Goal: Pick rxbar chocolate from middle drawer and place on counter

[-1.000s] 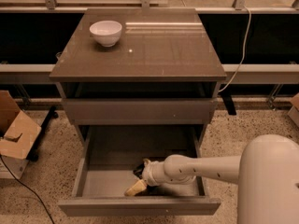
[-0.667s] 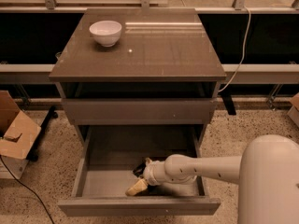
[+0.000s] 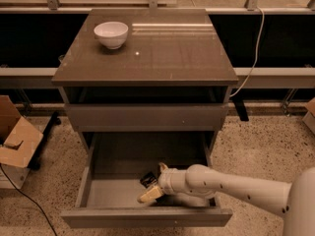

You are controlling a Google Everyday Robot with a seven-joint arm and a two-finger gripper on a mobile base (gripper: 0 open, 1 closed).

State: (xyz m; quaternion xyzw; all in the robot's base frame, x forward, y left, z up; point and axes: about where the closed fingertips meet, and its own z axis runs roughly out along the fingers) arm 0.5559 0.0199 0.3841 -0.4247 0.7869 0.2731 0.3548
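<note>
inside the middle drawer (image 3: 112, 192) the gripper (image 3: 152, 183) stays by the rxbar chocolate (image 3: 147, 179), having moved only slightly; grip cannot be told.

We work from one view. It looks down from high in front of the cabinet (image 3: 147, 116), facing it at middle range: counter (image 3: 162, 58) at top, open drawer (image 3: 112, 193) at bottom. The gripper (image 3: 153, 183) sits inside the drawer; the arm (image 3: 236, 186) enters from lower right.

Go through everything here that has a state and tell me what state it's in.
middle drawer: pulled open
upper drawer: closed
rxbar chocolate: in the middle drawer, by the gripper
gripper: down inside the middle drawer
white bowl: upright on the counter
cardboard box: flaps open
</note>
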